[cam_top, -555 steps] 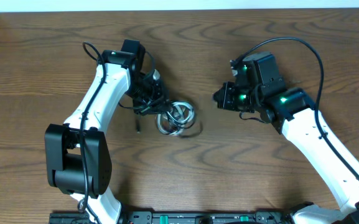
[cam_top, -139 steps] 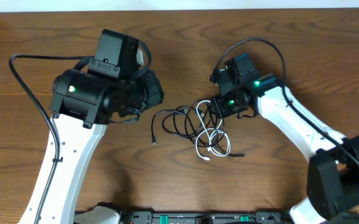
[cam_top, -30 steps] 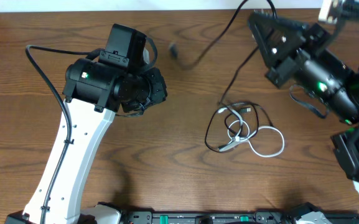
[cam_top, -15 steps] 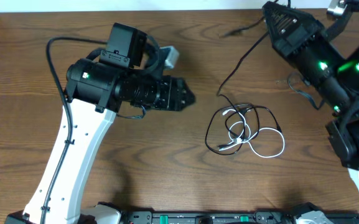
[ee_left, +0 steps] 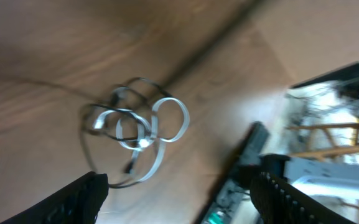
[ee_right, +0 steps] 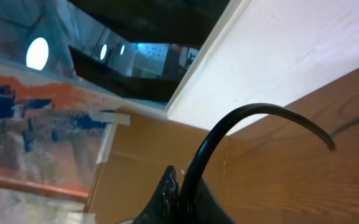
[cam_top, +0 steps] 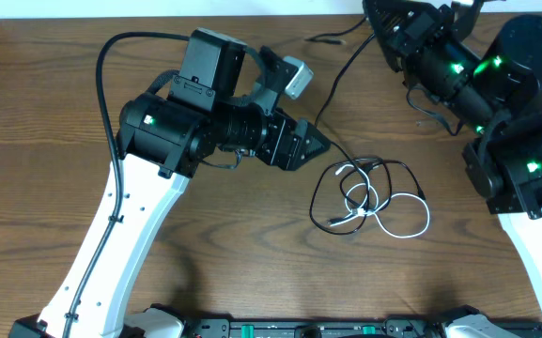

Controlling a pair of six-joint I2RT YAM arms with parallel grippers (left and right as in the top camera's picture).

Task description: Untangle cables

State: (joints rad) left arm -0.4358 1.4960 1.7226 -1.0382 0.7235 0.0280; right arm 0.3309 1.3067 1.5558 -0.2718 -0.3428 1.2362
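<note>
1 black cable [ee_right: 254, 110] runs from tangle [cam_top: 369, 197] to right jaws, clamped on it; left jaws, spread wide, nearer, tangle just rightward.

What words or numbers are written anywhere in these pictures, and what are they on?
None can be read.
Black strip at the table's near edge: green marks, too small to read.
Orange and blue board in the right wrist view: blurry patches, no letters.
</note>
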